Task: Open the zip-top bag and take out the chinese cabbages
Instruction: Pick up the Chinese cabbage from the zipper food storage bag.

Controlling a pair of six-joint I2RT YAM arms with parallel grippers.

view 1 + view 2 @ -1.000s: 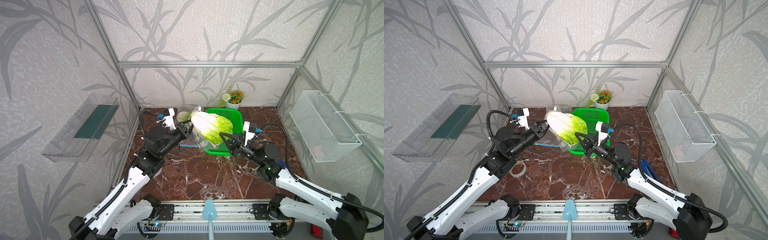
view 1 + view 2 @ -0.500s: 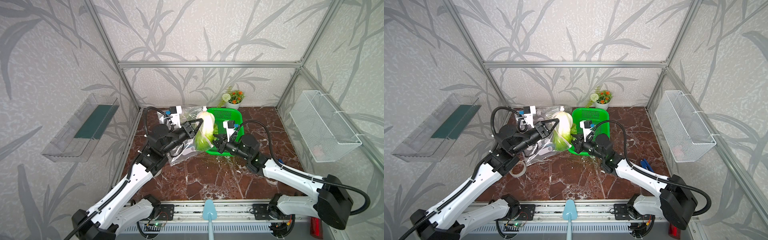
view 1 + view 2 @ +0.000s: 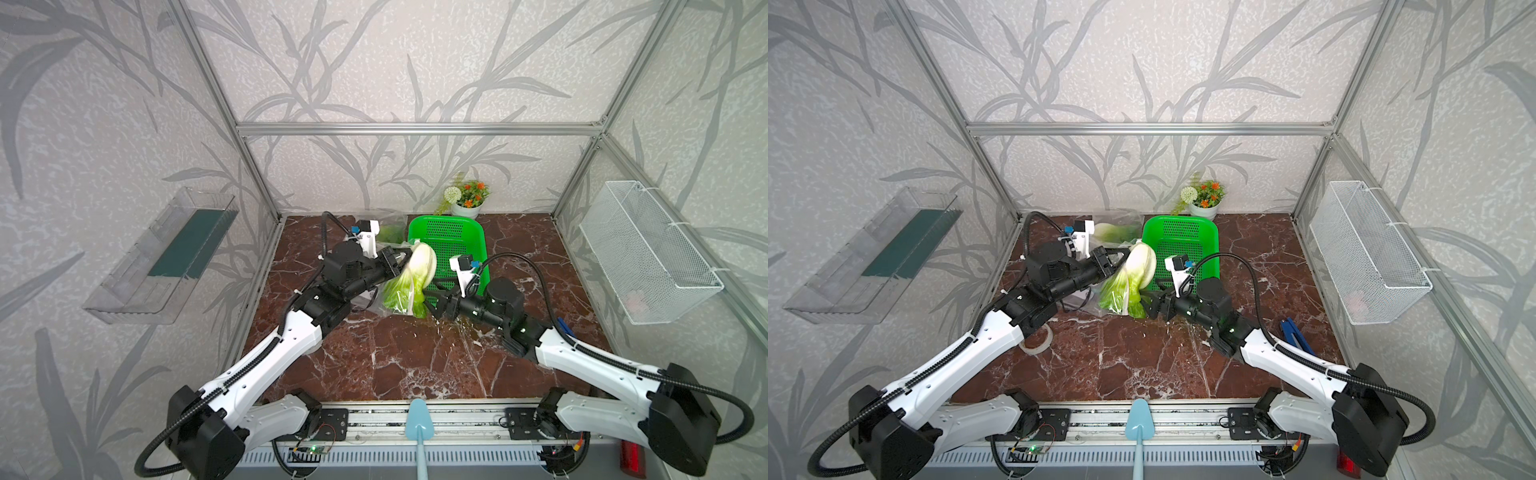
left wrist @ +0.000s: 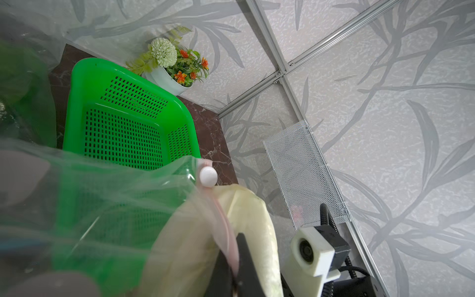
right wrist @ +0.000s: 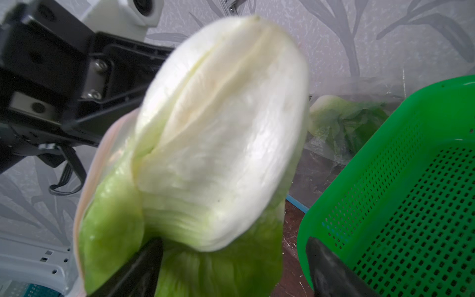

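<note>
Cabbage [image 3: 417, 270] stands white base up and leaves down between the two grippers. Its base pokes out of the mouth of the bag [image 4: 115, 195], while clear film wraps the leafy half.

Left gripper [image 3: 397, 262] is at the base end. Its jaws are pressed together on the bag's pink zip strip [image 4: 227, 221], which the left wrist view shows pinched between the dark fingers [image 4: 248, 259]. The white slider [image 4: 208, 176] sits on the strip just past the fingertips.

Right gripper [image 3: 432, 298] is at the leafy end with its jaws spread wide and nothing held. In the right wrist view its fingers [image 5: 140, 264] flank the green leaves, one on each side. Whether either finger touches the leaves I cannot tell, as the cabbage is blurred there.

Basket [image 3: 446, 232] lies just beyond the right gripper, behind the cabbage.

Second cabbage [image 3: 1109, 231] lies under clear film beyond the left gripper, beside the basket's rim. Whether that film belongs to the same bag I cannot tell.
</note>
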